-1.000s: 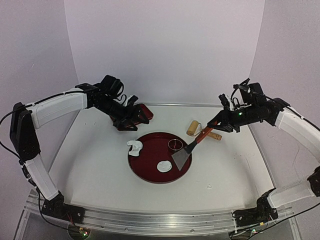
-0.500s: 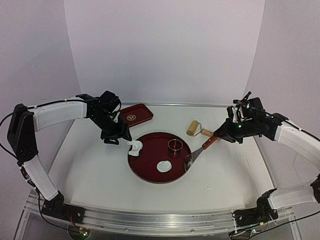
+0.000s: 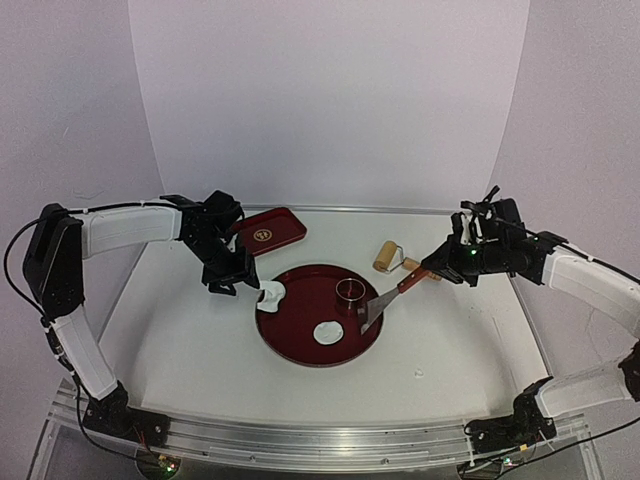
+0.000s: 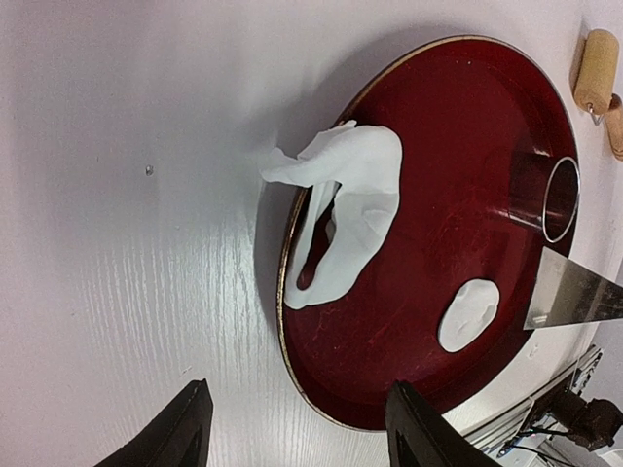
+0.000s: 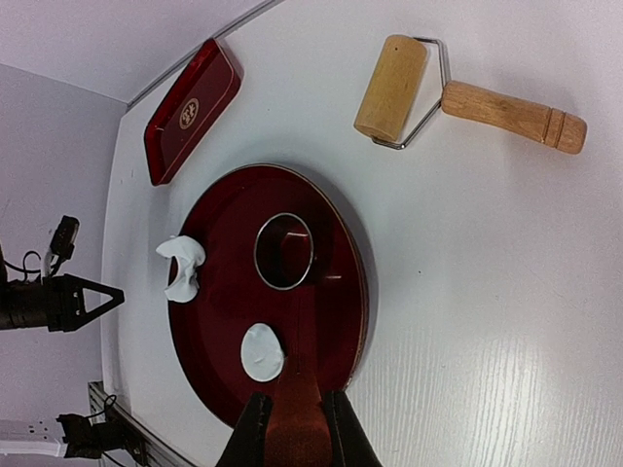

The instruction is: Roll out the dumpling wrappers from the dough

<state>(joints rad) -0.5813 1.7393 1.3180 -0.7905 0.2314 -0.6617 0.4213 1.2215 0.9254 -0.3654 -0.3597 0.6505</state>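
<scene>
Progress check, my read: about midway.
- One dumpling wrapper (image 3: 328, 332) cut, flat on round red tray (image 3: 305, 300), just beside blade of scraper (image 3: 368, 308).
- My right gripper (image 5: 292, 428) clenched on scraper's red handle; blade reaches out ahead of it, low over tray, near ring cutter (image 3: 349, 290).
- My left gripper (image 4: 302, 428): jaws apart, empty.
- Leftover dough (image 4: 350, 195) draped over tray rim, just ahead of left fingertips, apart from them.
- Idle rolling pin (image 3: 385, 256) on table near right gripper, outside tray.
- Left to do: gather scrap, re-roll, cut more; wrapper not yet lifted off.
</scene>
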